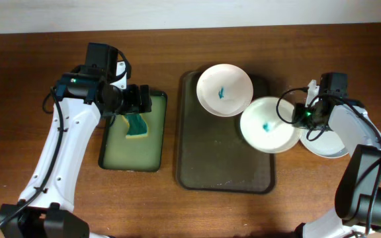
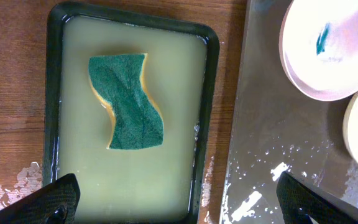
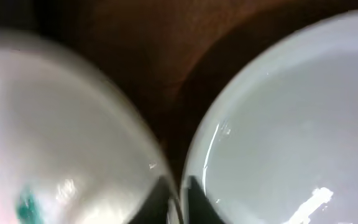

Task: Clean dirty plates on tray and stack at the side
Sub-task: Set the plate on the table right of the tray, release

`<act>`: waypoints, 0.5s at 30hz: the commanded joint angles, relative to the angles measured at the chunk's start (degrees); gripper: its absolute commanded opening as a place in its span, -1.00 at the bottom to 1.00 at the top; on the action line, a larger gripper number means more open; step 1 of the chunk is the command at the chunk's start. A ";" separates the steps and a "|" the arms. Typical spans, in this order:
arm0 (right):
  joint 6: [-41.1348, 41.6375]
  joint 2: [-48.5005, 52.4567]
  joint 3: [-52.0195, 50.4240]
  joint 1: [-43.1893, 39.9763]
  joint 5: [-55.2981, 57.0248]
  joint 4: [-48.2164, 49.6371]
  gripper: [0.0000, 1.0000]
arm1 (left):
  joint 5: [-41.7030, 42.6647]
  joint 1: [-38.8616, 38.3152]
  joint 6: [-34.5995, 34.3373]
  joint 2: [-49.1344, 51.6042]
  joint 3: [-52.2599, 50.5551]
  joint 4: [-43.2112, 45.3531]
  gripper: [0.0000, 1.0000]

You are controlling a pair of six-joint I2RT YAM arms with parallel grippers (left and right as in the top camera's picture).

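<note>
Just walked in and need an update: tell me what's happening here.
The left gripper hovers, jaws open, over the sponge in a shallow green basin. The right gripper sits at the rim of a teal-smeared plate overhanging the tray; its grip is unclear. A second dirty plate lies on the tray, a clean plate on the table.

2 teal-smeared wht plates, 1 on tray, 1 overhanging it
</note>
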 commanded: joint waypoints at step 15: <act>24.02 -7.58 -6.23 27.04 -0.04 -13.66 -0.92 | -0.22 0.35 0.33 -0.44 0.55 0.11 0.99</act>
